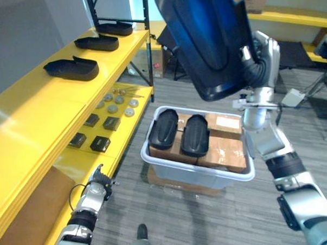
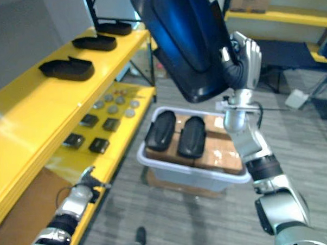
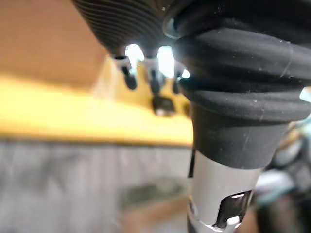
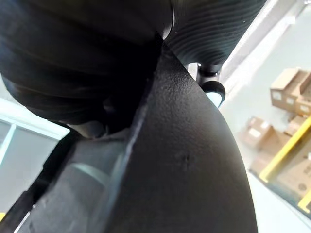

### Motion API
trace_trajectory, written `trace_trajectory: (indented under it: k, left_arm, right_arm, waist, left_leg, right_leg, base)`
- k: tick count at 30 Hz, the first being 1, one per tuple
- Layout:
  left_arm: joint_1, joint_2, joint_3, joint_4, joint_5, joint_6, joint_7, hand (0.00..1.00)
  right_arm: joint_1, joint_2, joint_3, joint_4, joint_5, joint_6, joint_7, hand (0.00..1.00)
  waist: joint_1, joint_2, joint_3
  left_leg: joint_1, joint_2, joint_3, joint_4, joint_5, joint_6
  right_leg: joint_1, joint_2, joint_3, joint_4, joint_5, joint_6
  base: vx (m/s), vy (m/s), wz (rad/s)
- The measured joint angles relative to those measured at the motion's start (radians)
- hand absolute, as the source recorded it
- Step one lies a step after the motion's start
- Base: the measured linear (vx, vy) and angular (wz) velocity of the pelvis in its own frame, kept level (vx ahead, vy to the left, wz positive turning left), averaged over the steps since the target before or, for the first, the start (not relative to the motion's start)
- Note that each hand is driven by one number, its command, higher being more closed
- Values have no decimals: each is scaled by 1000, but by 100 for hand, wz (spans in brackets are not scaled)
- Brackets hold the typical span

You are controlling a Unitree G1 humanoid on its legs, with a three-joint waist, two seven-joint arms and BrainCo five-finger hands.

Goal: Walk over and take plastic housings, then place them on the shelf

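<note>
The right hand, fingers curled round a raised housing at 1 o'clock, had yet to shelve it; three housings lay on the shelf at 10, two more waited in the bin, left hand moving, spread open, at 7.

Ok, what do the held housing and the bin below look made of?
The housing: likely rigid moulded plastic, black; pebbled grain up close, bluish sheen on its broad face. The bin: whitish plastic, seemingly; thin lipped rim, faintly translucent.
</note>
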Motion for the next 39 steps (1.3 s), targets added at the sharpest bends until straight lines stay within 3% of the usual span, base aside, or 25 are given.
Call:
trace_trajectory:
  k: [2, 4, 8, 12, 18, 23, 30, 39]
  left_arm:
    - [-8, -47, 0, -19, -299, -69, -51, 0]
    - [-14, -86, -9, -59, -470, -124, -101, 0]
    - [-81, -129, -16, -172, -716, -212, -187, 0]
    - [-154, -129, -19, -260, -880, -232, -206, 0]
    - [-163, -139, -50, -299, -1045, -253, -211, 0]
    - [-163, -164, -53, -356, -1086, -292, -185, 0]
    - [-163, -165, -78, -416, -1096, -308, -174, 0]
    - [-163, -168, -126, -443, -1126, -320, -178, 0]
  right_arm:
    - [0, 6, 0, 0, -3, -17, 24, 100]
    - [-1, 26, 0, -1, -4, -31, 41, 100]
    - [-3, 79, 0, 0, -6, -42, 58, 100]
    - [-17, 113, 8, 21, -6, -44, 59, 100]
    - [-23, 147, 59, 69, -6, -44, 79, 100]
    - [-18, 180, 114, 99, -8, -44, 90, 100]
    - [20, 236, 158, 170, -15, -40, 103, 100]
    - [48, 264, 223, 250, -43, 7, 116, 100]
  waist:
    - [0, 0, 0]
    - [0, -1, -1]
    - [3, -1, -1]
    - [1, -1, -1]
    - [-1, -2, -2]
    - [-2, -4, -3]
    - [3, -20, -13]
    - [1, -23, -15]
  left_leg:
    - [-1, 1, 0, 0, 1, 0]
    - [-3, -1, 0, 0, 5, 4]
    - [-9, -3, 0, 0, 13, 2]
    - [-12, -6, -1, 0, 20, 4]
    - [0, -4, -3, 0, 20, 4]
    - [-4, -6, -4, 0, 19, 5]
    - [-20, -13, -28, 0, 21, 6]
    - [-17, -19, -35, 0, 21, 6]
  right_leg:
    - [1, 1, 0, -6, 4, -2]
    - [1, 0, 0, -9, 8, 0]
    - [6, 2, -1, -24, 28, 7]
    - [8, 0, -4, -29, 36, 8]
    - [23, 3, -6, -37, 38, 9]
    - [22, 2, -7, -42, 36, 6]
    - [22, 1, -29, -48, 37, 6]
    - [35, -2, -44, -52, 42, 15]
  base:
    - [-74, 1, 1]
    - [0, 0, 0]
    - [0, 0, 0]
    - [9, -3, 0]
    - [-5, -3, 0]
    - [-23, -1, 0]
    - [-1, -6, 8]
    - [5, -6, 3]
